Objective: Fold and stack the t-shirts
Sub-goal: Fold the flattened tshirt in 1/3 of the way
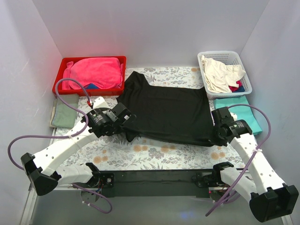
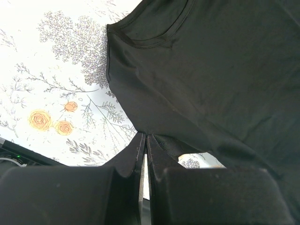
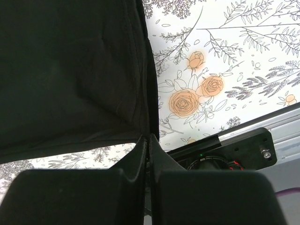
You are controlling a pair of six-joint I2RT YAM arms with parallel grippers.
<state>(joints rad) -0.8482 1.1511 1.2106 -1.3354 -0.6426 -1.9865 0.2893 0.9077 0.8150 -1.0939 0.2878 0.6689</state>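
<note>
Pinching the black t-shirt from both sides

Both arms reach forward from the near edge of the table and bend inward at the wrist, one on each flank of the black t-shirt. The left end effector has its fingers pressed together on a fold of black fabric below the sleeve. The right end effector is likewise clamped on the shirt's hem corner.

Two t-shirts show. The black one lies spread across the middle of the floral-printed table, soft and lightly creased, its curved neckline toward the left. The teal t-shirt lies flat at the right, just in front of one white slatted basket that holds cream cloth. One red tray at the far left holds a pink cloth. A folded grey-green cloth rests in front of the tray.
</note>
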